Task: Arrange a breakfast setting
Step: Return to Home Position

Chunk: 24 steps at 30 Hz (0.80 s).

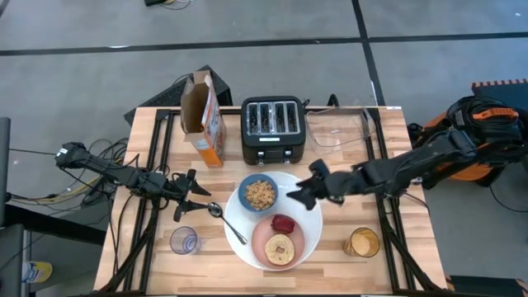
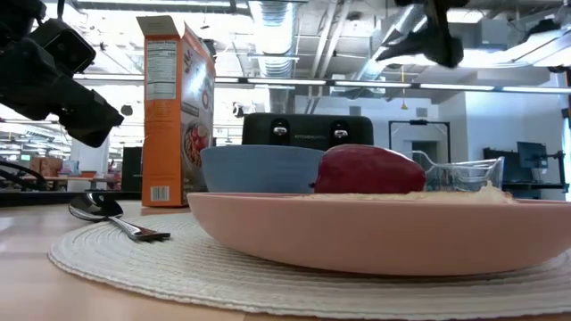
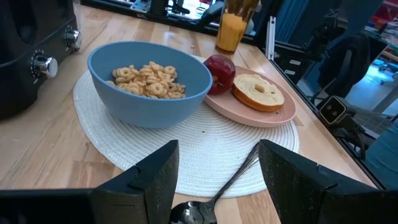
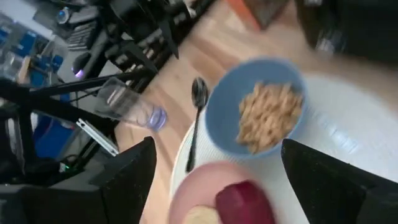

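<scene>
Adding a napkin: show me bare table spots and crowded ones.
Bare wood: right of the mat, around the juice glass; also the front edge between the empty glass and the mat. Crowded: the back row of cereal box, toaster and clear tub; the left gripper beside the spoon; the right gripper over the mat.

- The left arm (image 1: pixel 124 175) was recorded stretched out in a nearly straight line from its own side towards the middle.
- The left gripper (image 1: pixel 191 196) was seen facing inward, with its fingers (image 3: pixel 158 177) partly open and nothing clamped between them.
- The right arm (image 1: pixel 412 161) was noted reaching inward from its own side, slightly bent.
- The right gripper (image 1: pixel 299 188) was observed raised and tilted downward, its fingers (image 4: pixel 134 171) held wide apart.
</scene>
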Each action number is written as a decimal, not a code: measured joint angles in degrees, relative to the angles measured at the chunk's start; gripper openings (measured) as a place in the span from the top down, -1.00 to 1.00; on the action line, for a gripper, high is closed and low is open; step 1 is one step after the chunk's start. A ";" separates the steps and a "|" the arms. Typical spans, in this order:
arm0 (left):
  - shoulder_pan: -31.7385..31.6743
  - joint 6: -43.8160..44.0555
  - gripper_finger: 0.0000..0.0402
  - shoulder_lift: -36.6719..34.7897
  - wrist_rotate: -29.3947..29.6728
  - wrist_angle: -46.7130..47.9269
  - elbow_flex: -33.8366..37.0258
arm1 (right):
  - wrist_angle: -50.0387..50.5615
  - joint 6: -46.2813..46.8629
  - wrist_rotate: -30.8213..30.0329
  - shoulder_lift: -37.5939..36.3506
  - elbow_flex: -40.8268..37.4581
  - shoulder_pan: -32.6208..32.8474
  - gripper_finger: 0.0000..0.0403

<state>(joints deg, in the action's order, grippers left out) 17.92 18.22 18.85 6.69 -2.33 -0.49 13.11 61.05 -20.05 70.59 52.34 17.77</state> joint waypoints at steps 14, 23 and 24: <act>-0.01 -0.01 -0.04 0.00 -0.02 -0.02 -0.01 | 10.09 -30.00 -5.53 -23.56 -0.15 -6.05 -0.75; 0.00 0.00 -0.04 0.00 -0.02 -0.02 0.00 | 13.75 -41.38 -1.47 -33.73 -0.15 -11.93 -0.75; 0.00 0.00 -0.04 0.00 -0.02 -0.02 0.00 | 14.94 -41.56 -1.14 -34.58 -0.15 -12.49 -0.75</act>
<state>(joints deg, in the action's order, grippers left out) 17.92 18.22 18.85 6.68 -2.35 -0.49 28.05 19.49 -21.19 36.00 52.18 5.29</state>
